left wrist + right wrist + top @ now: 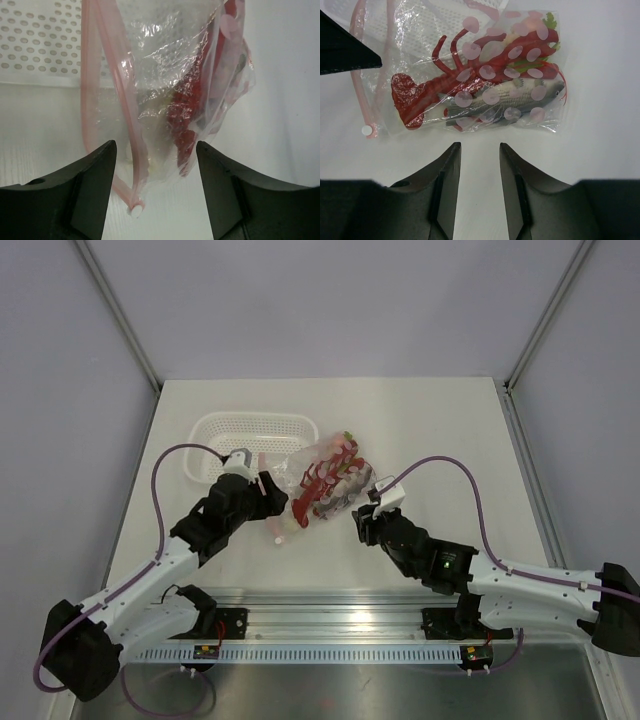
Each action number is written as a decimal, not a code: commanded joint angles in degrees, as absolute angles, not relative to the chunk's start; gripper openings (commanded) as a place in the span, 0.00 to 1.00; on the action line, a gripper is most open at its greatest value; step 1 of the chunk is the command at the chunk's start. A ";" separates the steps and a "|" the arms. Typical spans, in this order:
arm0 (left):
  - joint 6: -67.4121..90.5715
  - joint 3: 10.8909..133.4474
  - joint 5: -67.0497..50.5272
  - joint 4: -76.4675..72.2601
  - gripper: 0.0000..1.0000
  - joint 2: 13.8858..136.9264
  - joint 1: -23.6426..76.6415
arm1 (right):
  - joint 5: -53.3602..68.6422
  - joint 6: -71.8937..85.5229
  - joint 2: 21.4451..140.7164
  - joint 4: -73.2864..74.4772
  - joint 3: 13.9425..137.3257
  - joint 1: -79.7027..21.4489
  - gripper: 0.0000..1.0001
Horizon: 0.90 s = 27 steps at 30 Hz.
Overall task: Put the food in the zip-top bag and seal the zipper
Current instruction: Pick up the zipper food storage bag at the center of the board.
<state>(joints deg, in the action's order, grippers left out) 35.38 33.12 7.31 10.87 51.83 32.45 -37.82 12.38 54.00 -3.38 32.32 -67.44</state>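
In the top external view, the zip-top bag [325, 482] lay flat on the table [440, 430], just in front of the white basket [250, 435] and between the two arms. The left gripper [278, 498] sat at the bag's near-left end and the right gripper [362, 512] just beside its near-right edge. The red lobster [315, 490] showed through the plastic. In the left wrist view, the left gripper [155, 145] had its jaws spread wide, clamping nothing. The bag's mouth end lay in the gap between them, and the zipper [131, 150] ran as two pink strips standing apart and meeting at a small white tab. The lobster [184, 117] sat deeper inside, with the basket [40, 45] behind. In the right wrist view, the right gripper [480, 146] hovered over bare table, its jaws parted and empty, apart from the bag. Inside the bag [415, 35] lay the lobster [445, 82], the grey fish [505, 97] beside it, and a green vegetable [550, 21] at the far corner, with pale pink round dots printed across the plastic. The zipper [355, 75] gaped at the left.
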 commanded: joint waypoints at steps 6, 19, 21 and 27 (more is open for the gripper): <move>35.68 28.92 1.43 2.99 0.57 53.09 32.08 | -37.79 13.80 52.38 -2.46 34.80 -66.97 0.45; 42.27 27.33 -10.89 1.32 0.05 53.17 32.08 | -36.83 11.96 53.44 -1.94 36.74 -66.97 0.66; 43.24 29.52 -14.48 0.88 0.00 52.82 32.08 | -36.65 10.21 53.35 -0.88 37.70 -67.06 0.70; 49.74 41.09 -19.24 -1.32 0.00 55.36 32.08 | -35.77 3.80 51.86 2.55 41.74 -66.97 0.71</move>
<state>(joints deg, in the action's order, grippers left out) 45.50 32.14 -13.98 4.51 54.52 32.23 -36.53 8.64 53.87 1.56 37.69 -67.37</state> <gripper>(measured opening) 0.008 0.706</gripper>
